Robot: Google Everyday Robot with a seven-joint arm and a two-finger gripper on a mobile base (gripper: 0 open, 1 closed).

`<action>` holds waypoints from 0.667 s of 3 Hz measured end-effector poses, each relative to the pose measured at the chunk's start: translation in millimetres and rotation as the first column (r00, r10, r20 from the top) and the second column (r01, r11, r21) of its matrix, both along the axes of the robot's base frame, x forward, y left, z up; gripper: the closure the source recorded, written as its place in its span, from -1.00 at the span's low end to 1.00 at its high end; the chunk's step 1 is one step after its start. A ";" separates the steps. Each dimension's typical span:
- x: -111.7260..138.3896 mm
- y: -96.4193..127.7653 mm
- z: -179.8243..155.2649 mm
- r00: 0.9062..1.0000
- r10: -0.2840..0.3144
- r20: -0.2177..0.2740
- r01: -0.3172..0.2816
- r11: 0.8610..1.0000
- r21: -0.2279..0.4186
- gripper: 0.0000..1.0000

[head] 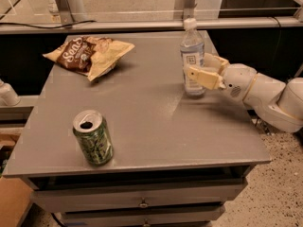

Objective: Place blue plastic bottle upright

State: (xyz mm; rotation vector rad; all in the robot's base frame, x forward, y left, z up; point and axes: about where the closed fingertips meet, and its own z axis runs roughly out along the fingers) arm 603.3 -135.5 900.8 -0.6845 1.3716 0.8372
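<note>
On your bench [142,108], a chip bag [90,56] lies at the far left and a green soda can [93,137] stands front left. The blue plastic bottle [191,51] stands upright, right of centre. The gripper [196,67] reaches in from the right, its jaws opening around the bottle's lower half.

Most likely a robotics lab or test area, not a home. Plain grey desk [156,122] with shallow drawers [142,195] on a speckled hard floor [270,188]; metal rail [142,25] and bare posts [64,1] along the far edge; loose black cable [33,26]; cardboard box [12,207] beside the near left corner. White robot arm [265,91] reaching over the right edge, gripper [195,64] opening around the upright blue plastic bottle [191,48] near the far right corner.
</note>
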 end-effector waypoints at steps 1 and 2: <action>-0.8 -7.2 -3.7 1.000 -0.016 0.004 0.016 1.000 0.008 -1.00; -2.5 -14.6 -7.1 0.999 -0.029 0.015 0.029 1.000 0.011 -0.66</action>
